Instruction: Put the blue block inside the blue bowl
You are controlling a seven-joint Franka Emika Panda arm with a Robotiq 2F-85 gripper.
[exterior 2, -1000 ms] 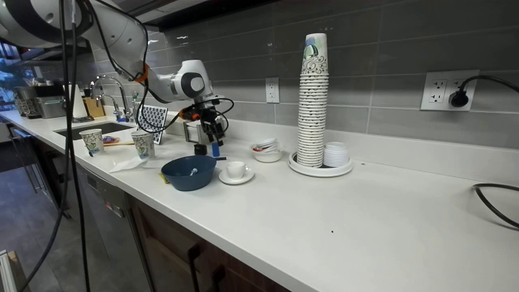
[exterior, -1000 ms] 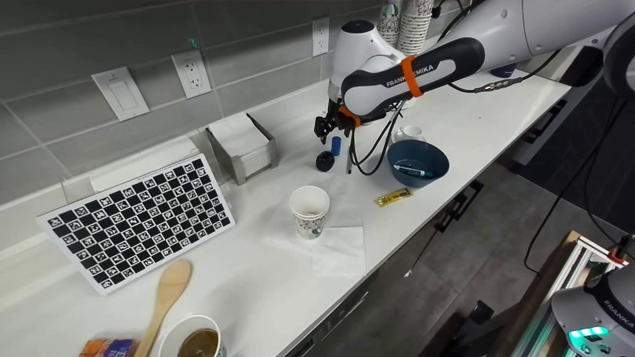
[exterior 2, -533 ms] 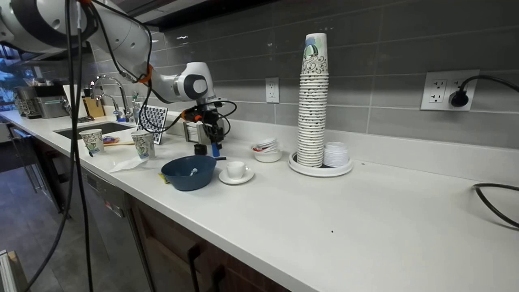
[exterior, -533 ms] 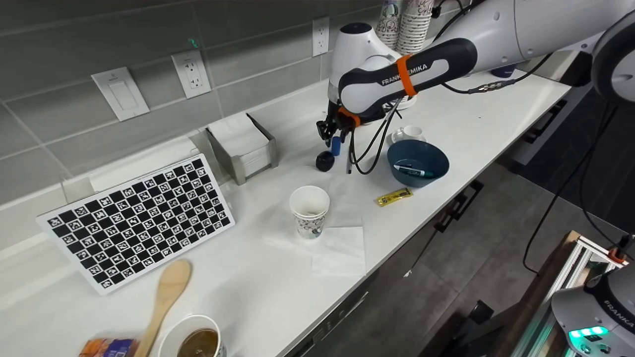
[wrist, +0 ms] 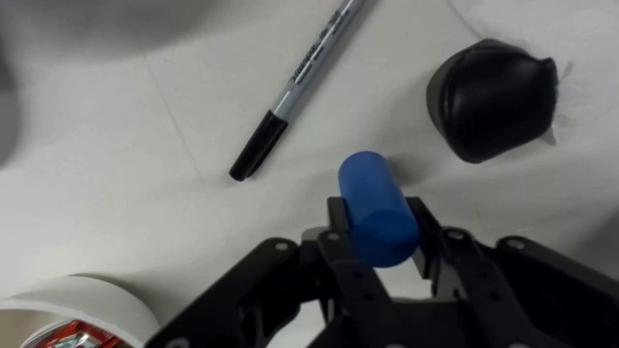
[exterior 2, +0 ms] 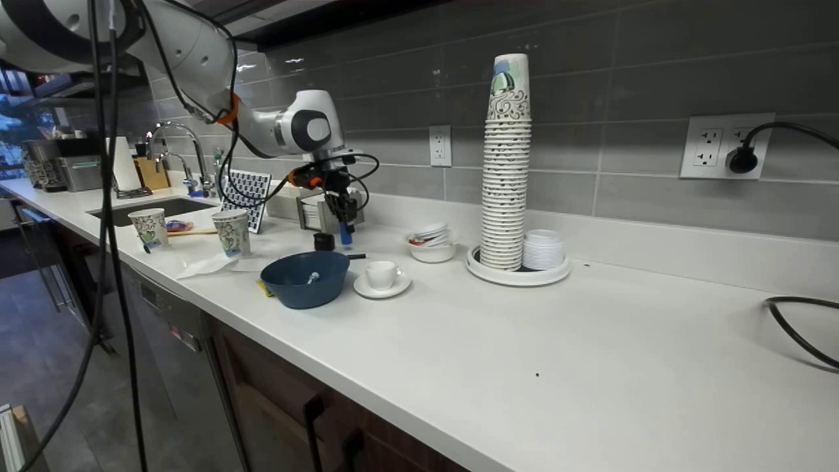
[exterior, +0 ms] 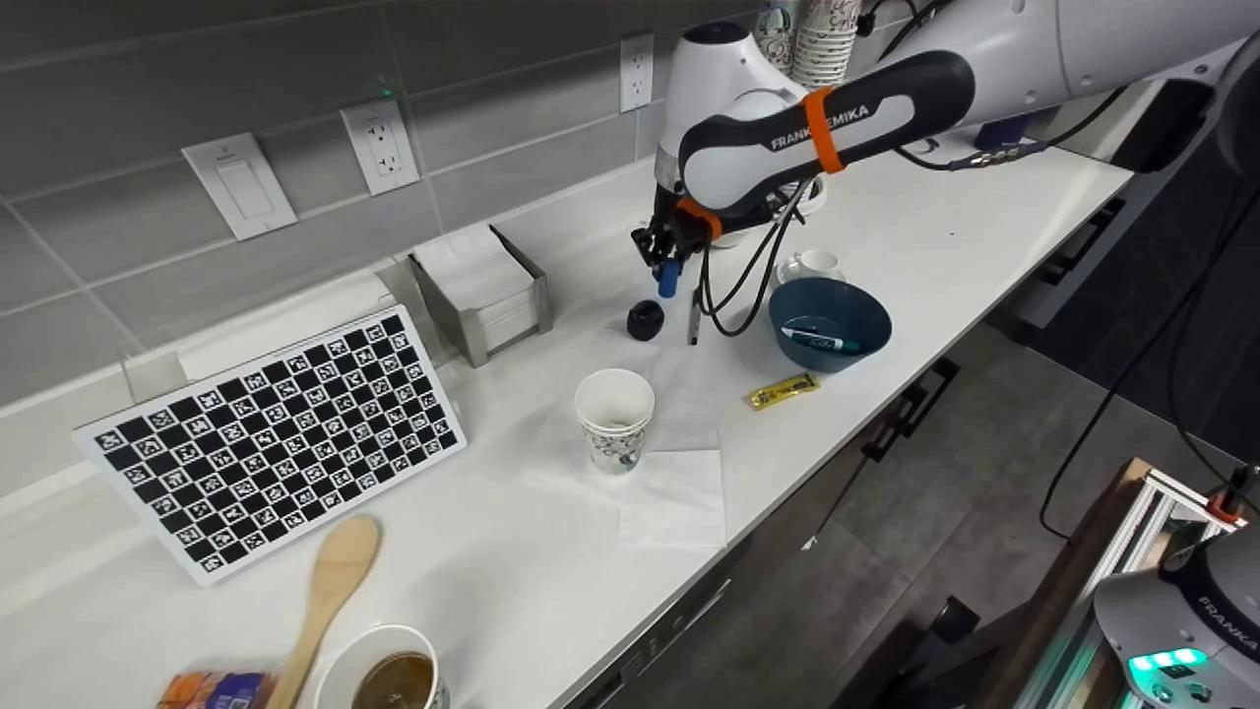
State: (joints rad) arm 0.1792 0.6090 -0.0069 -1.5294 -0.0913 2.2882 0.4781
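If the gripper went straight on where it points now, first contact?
Likely the countertop, via the blue block held in the gripper. The marker and black object look off that line; the gap below is hard to judge.

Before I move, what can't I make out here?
Upper part of the blue block: covered by the end effector, both exterior views.
Much inside the blue bowl: hidden by its near wall, in an exterior view.
Print on the yellow packet: too small, in an exterior view.
Red item: cut off by the wrist view's bottom edge.
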